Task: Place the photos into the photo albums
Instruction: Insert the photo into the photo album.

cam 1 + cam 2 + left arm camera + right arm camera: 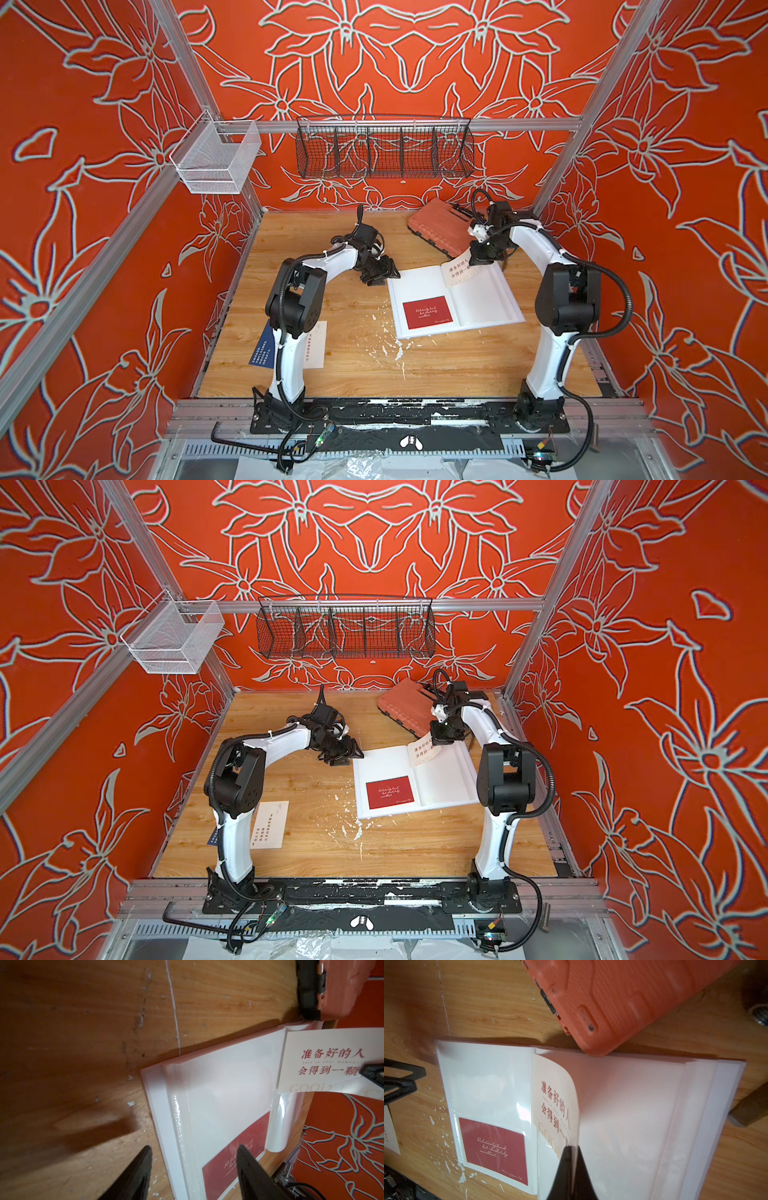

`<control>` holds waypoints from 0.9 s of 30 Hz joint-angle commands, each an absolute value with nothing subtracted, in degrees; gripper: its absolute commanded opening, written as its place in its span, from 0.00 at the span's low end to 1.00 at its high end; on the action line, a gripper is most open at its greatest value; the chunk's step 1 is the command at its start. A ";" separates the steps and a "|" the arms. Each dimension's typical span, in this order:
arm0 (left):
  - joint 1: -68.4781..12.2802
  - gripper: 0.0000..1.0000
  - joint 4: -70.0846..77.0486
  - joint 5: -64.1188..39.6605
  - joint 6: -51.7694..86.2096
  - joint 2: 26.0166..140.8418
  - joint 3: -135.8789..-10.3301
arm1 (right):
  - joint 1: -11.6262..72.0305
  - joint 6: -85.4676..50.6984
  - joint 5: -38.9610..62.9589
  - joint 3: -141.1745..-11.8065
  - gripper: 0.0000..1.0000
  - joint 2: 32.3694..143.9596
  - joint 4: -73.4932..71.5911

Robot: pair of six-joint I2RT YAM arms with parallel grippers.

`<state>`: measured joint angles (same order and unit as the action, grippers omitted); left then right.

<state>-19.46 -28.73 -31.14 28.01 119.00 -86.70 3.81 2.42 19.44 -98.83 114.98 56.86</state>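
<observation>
Photo, white card [458,268] | top view: hangs over open album [486,299] near its spine, clamped in right gripper [478,259] | left wrist: left gripper [193,1147] fingers apart, at album edge | right wrist: card curls, seems thin and bendy; hold its edge.

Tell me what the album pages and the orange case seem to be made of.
Album pages: seemingly clear glossy plastic sleeves; glare streaks, and the red card shows through. Orange case: probably moulded hard plastic, matte; ribs and raised panels, though it could be rubbery.
</observation>
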 commanded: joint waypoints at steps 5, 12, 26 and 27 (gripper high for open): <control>-19.60 0.63 -30.24 -31.11 27.12 120.51 -87.36 | 5.36 3.08 15.65 -100.74 0.00 116.76 62.43; -19.60 0.63 -29.97 -31.20 27.17 120.72 -87.54 | 5.80 3.30 14.68 -101.08 0.00 117.08 63.88; -19.60 0.63 -29.54 -31.03 27.51 120.54 -87.01 | 6.04 -5.50 17.55 -96.61 0.00 117.31 55.86; -19.59 0.63 -29.53 -31.03 27.55 120.61 -87.01 | 6.28 -5.25 17.69 -96.64 0.00 117.48 55.85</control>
<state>-19.46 -29.04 -31.11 27.92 119.87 -86.70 5.58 -3.92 16.99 -97.41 116.46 56.82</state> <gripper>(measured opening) 0.630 0.042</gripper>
